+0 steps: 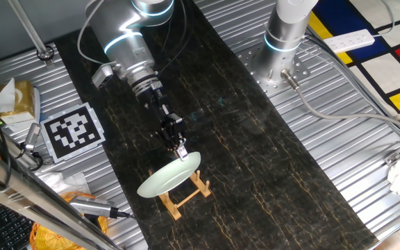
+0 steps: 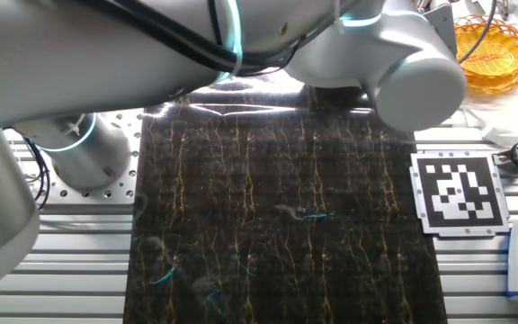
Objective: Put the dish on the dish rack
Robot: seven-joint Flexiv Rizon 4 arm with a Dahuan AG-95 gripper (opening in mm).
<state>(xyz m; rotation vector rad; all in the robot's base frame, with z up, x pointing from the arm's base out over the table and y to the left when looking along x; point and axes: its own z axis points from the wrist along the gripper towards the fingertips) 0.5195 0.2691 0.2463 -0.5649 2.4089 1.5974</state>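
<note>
Black-and-white, the square fiducial marker card (image 1: 73,130) lies to the left of the small light-wood dish rack (image 1: 184,194), on the ribbed metal table (image 1: 339,132); it carries only a coded pattern, no readable words, and no brand or label shows anywhere else. A woven orange basket (image 1: 55,239) sits lower left of the rack. Moving right, the round, pale mint-green glossy dish (image 1: 169,175) is tilted over the rack, its lower part still held above the pegs, on the dark marbled mat (image 1: 248,139). Just above the rack, the two-finger gripper (image 1: 181,152) pinches the dish's upper right rim. Further right of the rack stands a second grey arm base (image 1: 288,31), and beyond it a coloured block-pattern floor.

The other fixed view is blocked by the arm, so neither dish nor rack shows there.

My judgement: the placing step is in hand, nearly done. The next move calls for settling the dish between pegs, then spreading the fingers and lifting clear without tipping it.
</note>
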